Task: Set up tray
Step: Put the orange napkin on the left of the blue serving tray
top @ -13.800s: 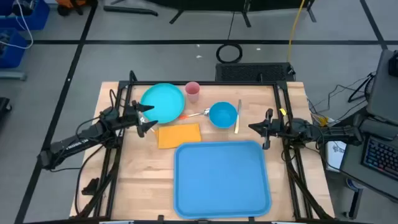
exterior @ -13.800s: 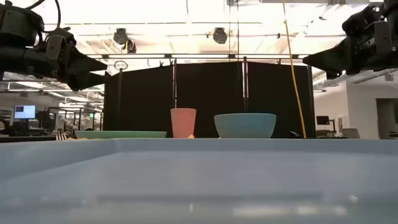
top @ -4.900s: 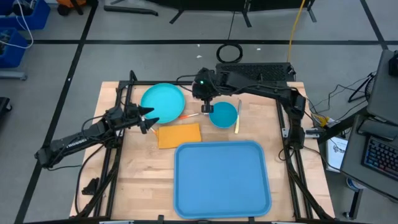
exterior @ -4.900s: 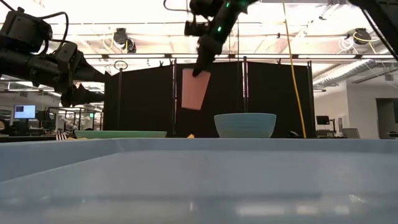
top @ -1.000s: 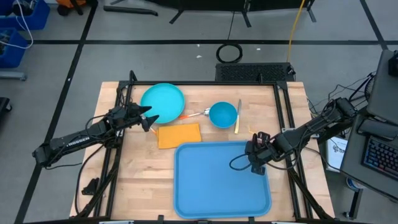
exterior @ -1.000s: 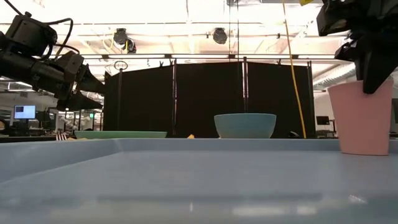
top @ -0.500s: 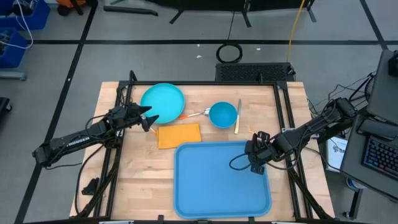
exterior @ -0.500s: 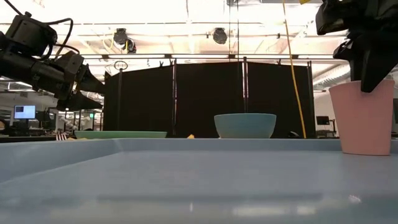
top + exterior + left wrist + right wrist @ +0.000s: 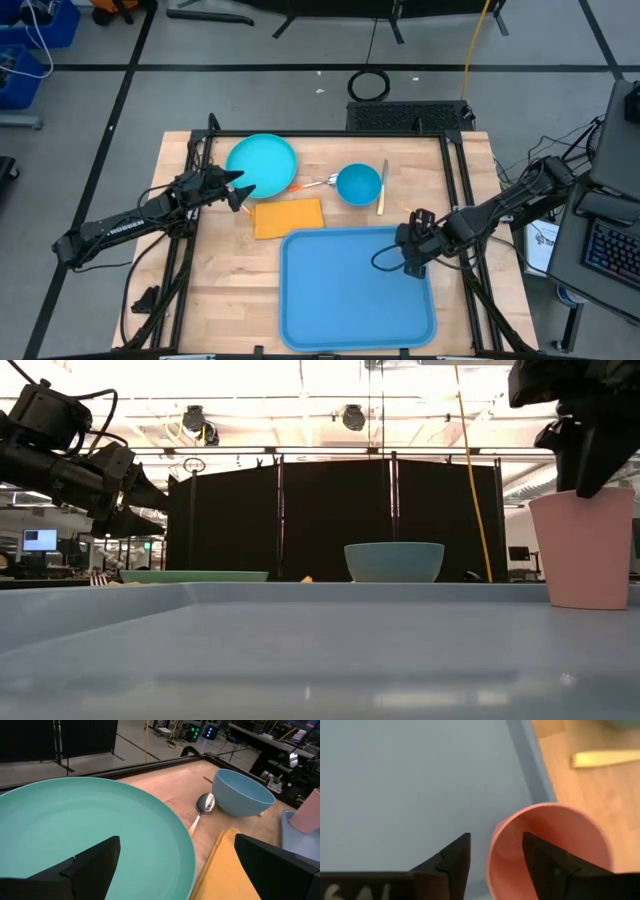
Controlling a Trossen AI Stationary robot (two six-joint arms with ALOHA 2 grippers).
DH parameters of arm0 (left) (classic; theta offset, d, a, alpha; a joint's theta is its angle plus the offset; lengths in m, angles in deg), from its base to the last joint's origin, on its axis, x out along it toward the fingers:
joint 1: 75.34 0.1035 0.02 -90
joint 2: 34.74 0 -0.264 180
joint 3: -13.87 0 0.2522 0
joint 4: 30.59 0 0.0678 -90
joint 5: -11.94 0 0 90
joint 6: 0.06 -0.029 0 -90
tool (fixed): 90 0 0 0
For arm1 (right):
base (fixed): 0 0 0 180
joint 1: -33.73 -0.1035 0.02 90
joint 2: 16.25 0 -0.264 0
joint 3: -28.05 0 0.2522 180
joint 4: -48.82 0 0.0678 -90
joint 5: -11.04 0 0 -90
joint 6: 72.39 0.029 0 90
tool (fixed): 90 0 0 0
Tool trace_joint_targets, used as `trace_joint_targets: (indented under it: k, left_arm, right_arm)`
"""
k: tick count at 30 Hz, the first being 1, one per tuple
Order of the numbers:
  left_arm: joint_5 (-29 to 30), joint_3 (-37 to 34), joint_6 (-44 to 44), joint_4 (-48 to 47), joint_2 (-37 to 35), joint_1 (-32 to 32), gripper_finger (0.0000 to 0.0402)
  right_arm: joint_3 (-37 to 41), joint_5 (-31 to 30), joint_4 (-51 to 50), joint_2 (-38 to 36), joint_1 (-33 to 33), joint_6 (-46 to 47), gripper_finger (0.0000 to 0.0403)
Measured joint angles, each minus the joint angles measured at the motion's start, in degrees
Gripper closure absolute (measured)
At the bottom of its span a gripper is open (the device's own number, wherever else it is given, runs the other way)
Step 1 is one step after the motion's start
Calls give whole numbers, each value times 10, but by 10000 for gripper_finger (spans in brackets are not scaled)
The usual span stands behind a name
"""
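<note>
Right end effector, parted around the pink cup's rim, hovers over the tray's far right corner.

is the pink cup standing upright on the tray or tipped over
Upright. In the low view the pink cup stands mouth up, base flat on the blue tray; the right wrist view looks down into its open mouth.

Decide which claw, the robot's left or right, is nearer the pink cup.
Right. The right claw is open at the pink cup's rim on the tray; the left claw waits by the turquoise plate.
</note>
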Motion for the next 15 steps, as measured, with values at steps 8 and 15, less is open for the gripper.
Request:
trace_joint_targets:
  k: [8, 15]
  left_arm:
    - [0, 0, 0, 0, 0, 0, 4]
    - [0, 0, 0, 0, 0, 0, 4]
  right_arm:
    - [0, -21, 7, -58, 0, -15, 229]
    - [0, -31, 127, -105, 0, -105, 228]
